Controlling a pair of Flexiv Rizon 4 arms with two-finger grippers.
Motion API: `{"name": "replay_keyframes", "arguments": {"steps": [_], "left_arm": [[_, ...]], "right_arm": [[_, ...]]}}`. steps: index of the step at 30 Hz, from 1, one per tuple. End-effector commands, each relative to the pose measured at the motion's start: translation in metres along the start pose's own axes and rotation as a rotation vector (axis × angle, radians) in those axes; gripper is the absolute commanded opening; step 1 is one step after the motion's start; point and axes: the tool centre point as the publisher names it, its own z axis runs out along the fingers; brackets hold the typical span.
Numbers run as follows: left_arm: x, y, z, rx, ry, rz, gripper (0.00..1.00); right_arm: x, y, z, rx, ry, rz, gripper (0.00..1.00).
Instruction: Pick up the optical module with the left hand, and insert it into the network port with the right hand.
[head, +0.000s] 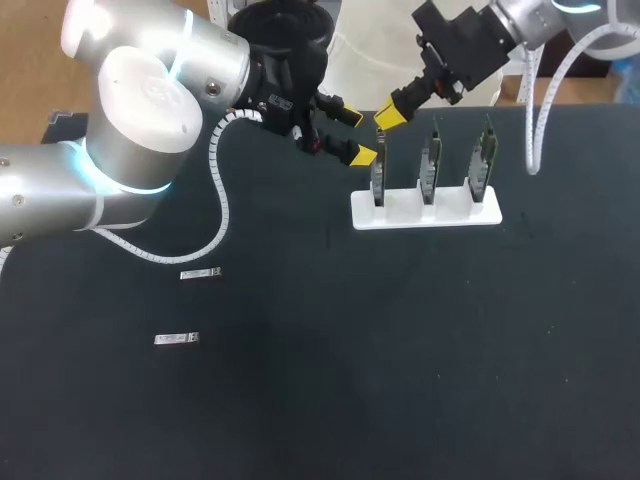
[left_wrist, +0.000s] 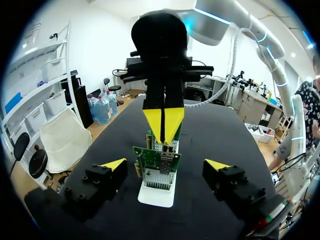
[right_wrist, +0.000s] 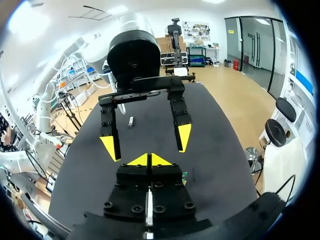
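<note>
Hovering upper centre, right gripper (head: 390, 117) closed above leftmost network port (head: 378, 172); left gripper (head: 356, 134) open beside; best pressed straight down.

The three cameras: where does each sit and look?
Head view: fixed above and behind the robot, looking down on the table; the left arm and right arm show.
Left wrist view: on the left arm's wrist, looking along its open jaws at the white rack of circuit boards, with the right arm's shut jaws above it.
Right wrist view: on the right arm's wrist, looking past its shut jaws at the left arm's open jaws.
Shared: the two wrist views face each other; the head view shows the rack too.
</note>
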Motion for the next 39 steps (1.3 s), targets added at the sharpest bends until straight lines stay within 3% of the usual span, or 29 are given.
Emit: {"name": "replay_keyframes", "arguments": {"steps": [1,10,23,39], "left_arm": [[-0.001,0.001,0.001,0.002,0.006,-0.001,1.00],[-0.001,0.001,0.001,0.002,0.006,-0.001,1.00],[-0.001,0.001,0.001,0.002,0.006,-0.001,1.00],[-0.001,0.001,0.001,0.002,0.006,-0.001,1.00]], "right_arm": [[0.002,0.001,0.004,-0.001,0.000,0.002,0.00],[0.007,0.003,0.006,-0.004,0.017,0.009,0.00],[-0.010,0.019,-0.019,0.005,-0.045,-0.050,0.00],[0.027,0.023,-0.062,0.039,-0.021,-0.040,0.00]]}}
